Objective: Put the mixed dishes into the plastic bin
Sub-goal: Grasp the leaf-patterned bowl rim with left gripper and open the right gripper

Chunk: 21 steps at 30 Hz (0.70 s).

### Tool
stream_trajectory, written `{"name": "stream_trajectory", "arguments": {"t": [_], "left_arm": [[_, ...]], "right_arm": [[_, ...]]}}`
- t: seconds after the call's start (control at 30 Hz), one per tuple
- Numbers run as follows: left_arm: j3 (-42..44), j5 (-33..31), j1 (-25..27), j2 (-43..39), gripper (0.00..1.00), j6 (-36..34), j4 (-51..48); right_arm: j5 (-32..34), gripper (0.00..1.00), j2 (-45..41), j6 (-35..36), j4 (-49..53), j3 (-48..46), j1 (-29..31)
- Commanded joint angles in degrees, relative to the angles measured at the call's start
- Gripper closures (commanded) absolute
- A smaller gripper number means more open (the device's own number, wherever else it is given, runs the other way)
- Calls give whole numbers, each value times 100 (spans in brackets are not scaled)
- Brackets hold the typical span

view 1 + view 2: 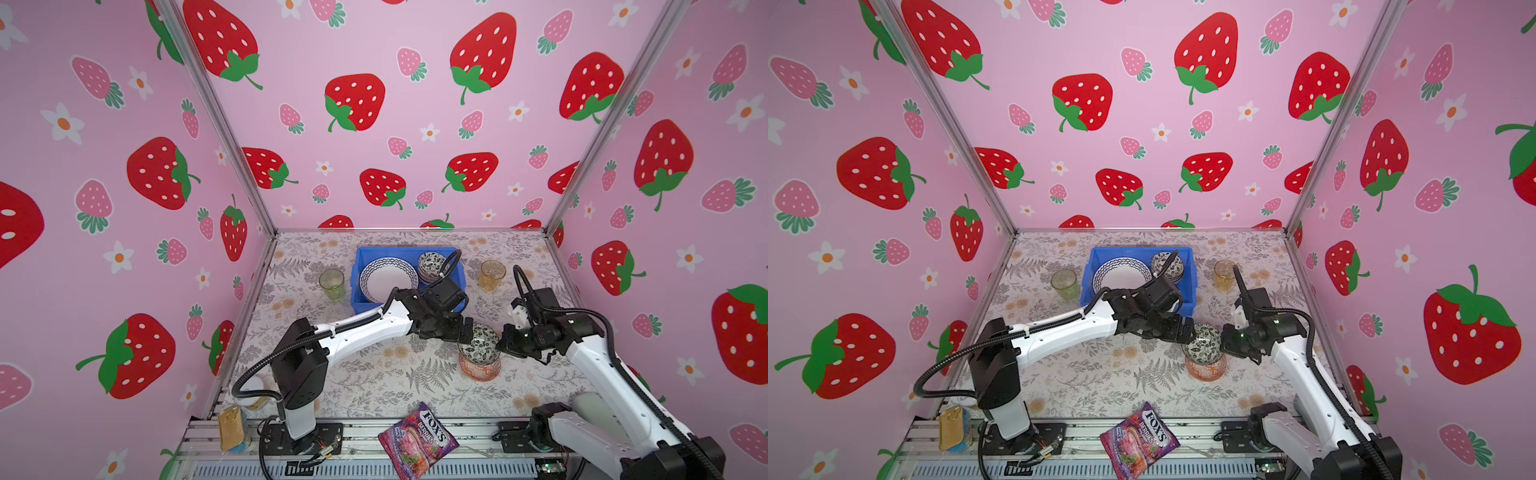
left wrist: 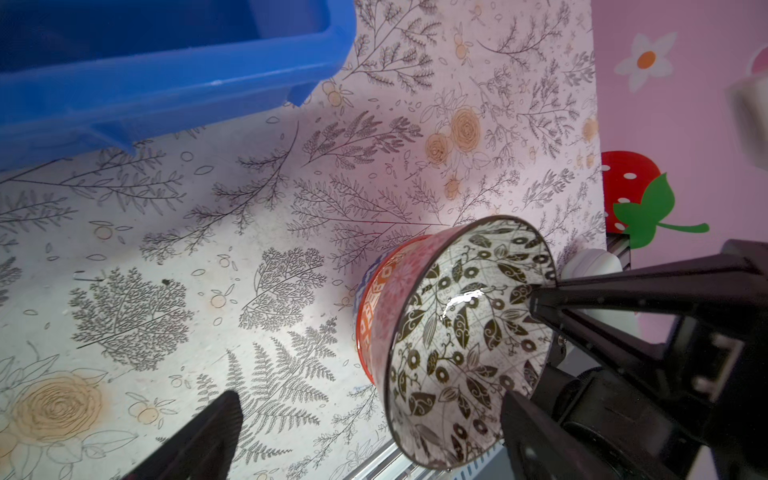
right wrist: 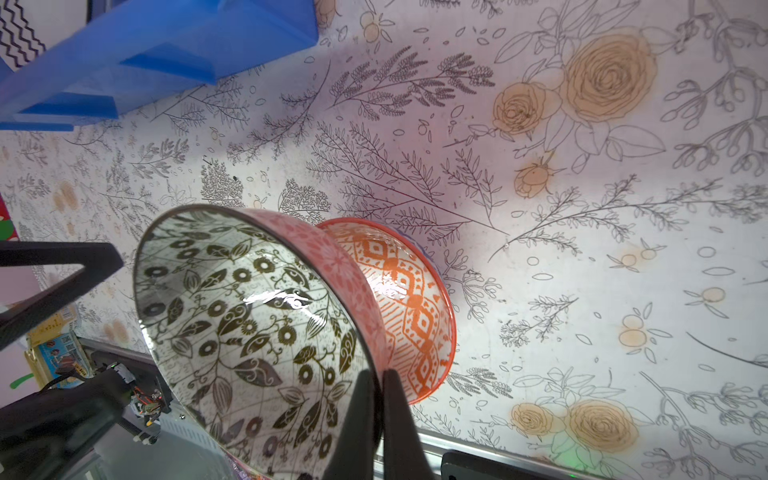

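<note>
My right gripper [image 3: 376, 382] is shut on the rim of a black-white leaf-patterned bowl [image 3: 249, 324] with a pink outside. In both top views that bowl [image 1: 480, 343] [image 1: 1203, 340] hangs tilted just above an orange bowl [image 1: 480, 370] [image 3: 411, 299] on the table. My left gripper [image 2: 370, 432] stands open at the bowl's [image 2: 457, 353] other side, one finger in front of its rim, not closed on it. The blue plastic bin [image 1: 399, 249] [image 1: 1142, 249] holds a zigzag-rimmed plate [image 1: 388, 278] and another black-white bowl [image 1: 430, 264].
A green glass tumbler [image 1: 331, 284] stands left of the bin and an amber one [image 1: 493, 274] right of it. A purple FOX'S bag [image 1: 417, 440] lies at the front edge. A gold tin [image 1: 232, 428] sits front left. Pink walls enclose three sides.
</note>
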State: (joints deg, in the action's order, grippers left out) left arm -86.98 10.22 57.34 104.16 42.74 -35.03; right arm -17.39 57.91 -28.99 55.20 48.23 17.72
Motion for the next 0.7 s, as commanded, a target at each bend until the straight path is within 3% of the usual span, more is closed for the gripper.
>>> {"name": "stream_trajectory", "arguments": {"t": [0.0, 0.2, 0.53, 0.67], "left_arm": [[-347, 77, 66, 200, 3, -51, -283], [-673, 9, 139, 510, 18, -139, -522], [-848, -53, 166, 703, 63, -214, -743], [-830, -12, 176, 728, 71, -205, -726]], "right_arm": [[-182, 100, -69, 52, 90, 235, -6], [-188, 100, -43, 71, 132, 336, -5], [-180, 100, -34, 116, 141, 328, -3], [-168, 100, -37, 113, 168, 387, 0]]}}
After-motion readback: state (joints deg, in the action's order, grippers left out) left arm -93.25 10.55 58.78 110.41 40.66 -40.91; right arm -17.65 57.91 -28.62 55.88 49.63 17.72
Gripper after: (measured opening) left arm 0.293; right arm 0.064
